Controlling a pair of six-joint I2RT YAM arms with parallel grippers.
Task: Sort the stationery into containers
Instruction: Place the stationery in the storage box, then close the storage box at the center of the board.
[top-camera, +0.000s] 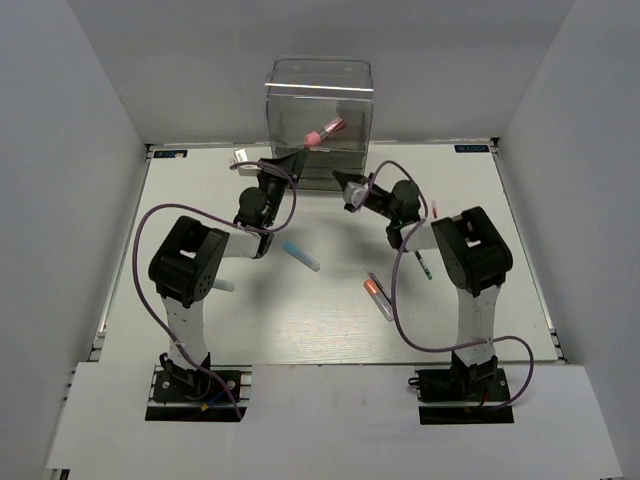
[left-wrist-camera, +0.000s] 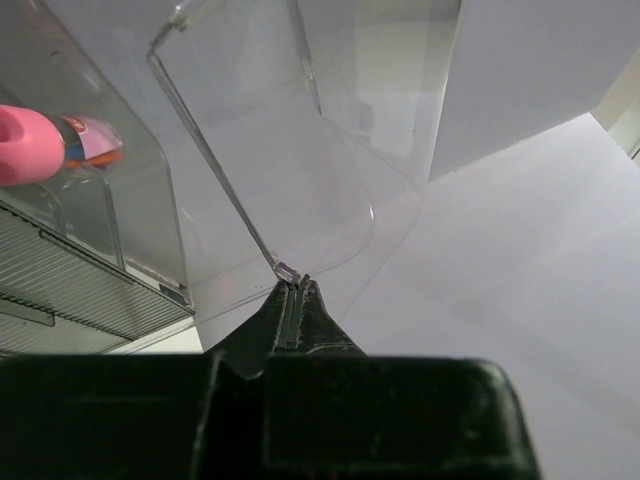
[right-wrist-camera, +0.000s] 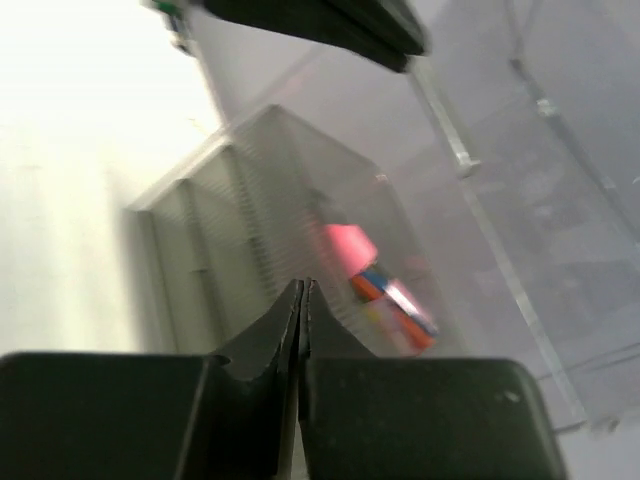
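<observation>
The clear plastic container (top-camera: 320, 105) stands at the back of the table, with a stubby pink-red tube (top-camera: 322, 135) lying inside it. The same tube (left-wrist-camera: 25, 143) (right-wrist-camera: 350, 245) shows through the clear walls in both wrist views. My left gripper (top-camera: 264, 173) (left-wrist-camera: 293, 280) is at the box's left front, shut on the corner of a thin clear lid flap (left-wrist-camera: 270, 150). Close in front of the drawers (right-wrist-camera: 230, 220), my right gripper (top-camera: 342, 182) (right-wrist-camera: 303, 285) is shut and holds nothing. A blue-capped white marker (top-camera: 300, 255), a mint-green bar (top-camera: 222, 285), an orange-tipped clear pen (top-camera: 378, 297) and a thin dark pen (top-camera: 424, 265) lie on the table.
Purple cables (top-camera: 290, 195) loop from both arms over the middle of the table. Grey walls close in the white table (top-camera: 300, 330) on the left, right and back. A black part of the other arm (right-wrist-camera: 320, 25) crosses the top of the right wrist view.
</observation>
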